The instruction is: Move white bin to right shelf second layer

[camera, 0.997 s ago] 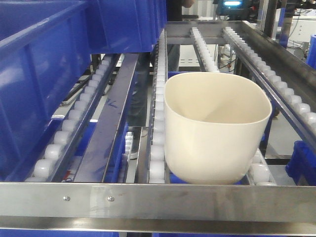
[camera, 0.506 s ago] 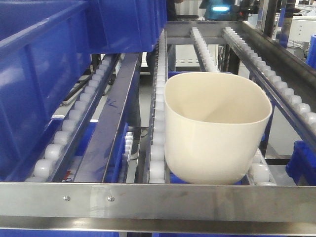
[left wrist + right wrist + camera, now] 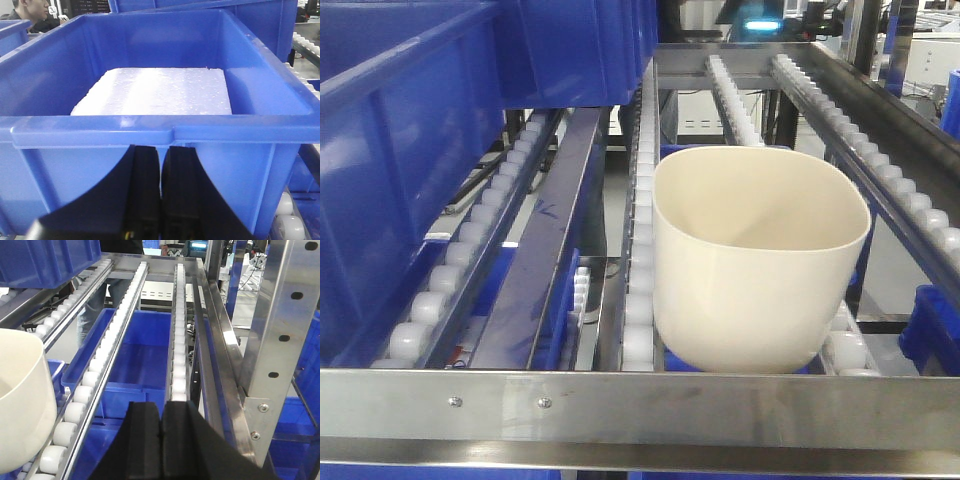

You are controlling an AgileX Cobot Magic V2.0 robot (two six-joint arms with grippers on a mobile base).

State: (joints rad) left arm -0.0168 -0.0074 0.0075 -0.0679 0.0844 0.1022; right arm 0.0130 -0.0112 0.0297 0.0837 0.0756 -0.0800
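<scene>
Both grippers are sitting closed and holding nothing: the left gripper facing a blue crate, the right gripper beside the white bin, which is resting on the roller rack level.

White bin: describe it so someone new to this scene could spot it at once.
Start at the steel rack of white roller rows. On the right-hand lane, near the front rail, stands the white bin, empty and upright. It is the only cream, rounded tub; the blue crates beside it are rectangular.
</scene>
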